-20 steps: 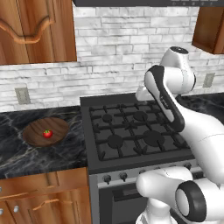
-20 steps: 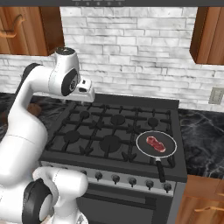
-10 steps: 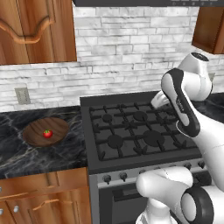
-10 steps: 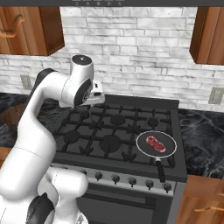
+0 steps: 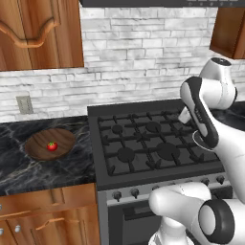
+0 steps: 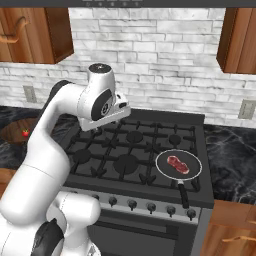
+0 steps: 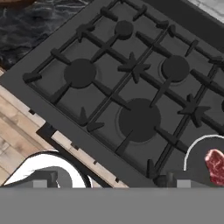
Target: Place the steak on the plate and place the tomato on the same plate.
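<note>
Black cast-iron grates carry marbled steak in a round pan; gripper state unclear.

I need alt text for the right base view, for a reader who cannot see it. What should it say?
A raw steak lies in a white-rimmed pan on the front right of a black gas stove. The white robot arm rises from the lower left over the burners, and a tomato sits far left on a wooden dish.
</note>
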You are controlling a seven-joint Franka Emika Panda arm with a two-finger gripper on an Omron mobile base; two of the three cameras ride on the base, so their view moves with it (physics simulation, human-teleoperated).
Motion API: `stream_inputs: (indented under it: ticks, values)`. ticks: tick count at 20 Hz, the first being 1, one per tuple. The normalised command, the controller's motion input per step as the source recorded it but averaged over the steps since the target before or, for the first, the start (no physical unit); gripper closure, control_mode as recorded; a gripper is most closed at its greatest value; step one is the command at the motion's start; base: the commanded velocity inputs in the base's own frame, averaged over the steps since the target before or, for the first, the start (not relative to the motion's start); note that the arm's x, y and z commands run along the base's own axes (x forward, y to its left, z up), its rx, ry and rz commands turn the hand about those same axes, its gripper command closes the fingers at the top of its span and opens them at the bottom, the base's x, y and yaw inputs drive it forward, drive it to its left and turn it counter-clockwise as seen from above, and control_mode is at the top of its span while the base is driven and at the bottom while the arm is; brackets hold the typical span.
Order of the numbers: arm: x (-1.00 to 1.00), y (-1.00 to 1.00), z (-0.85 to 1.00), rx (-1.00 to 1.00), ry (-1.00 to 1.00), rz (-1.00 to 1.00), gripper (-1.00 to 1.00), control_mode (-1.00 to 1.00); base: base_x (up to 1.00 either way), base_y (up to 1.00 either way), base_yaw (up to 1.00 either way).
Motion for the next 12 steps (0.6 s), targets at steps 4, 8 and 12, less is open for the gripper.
stream_inputs:
  ticks: [4, 8, 12]
  values:
    - [0.00, -0.57, -0.20, -0.14, 0.13, 0.00, -1.00, -1.00, 0.00, 0.00, 0.00]
    - [0.00, -0.62, -0.21, 0.01, 0.10, 0.00, -1.00, -1.00, 0.00, 0.00, 0.00]
    - [0.00, -0.67, -0.18, 0.04, 0.06, 0.00, -1.00, -1.00, 0.00, 0.00, 0.00]
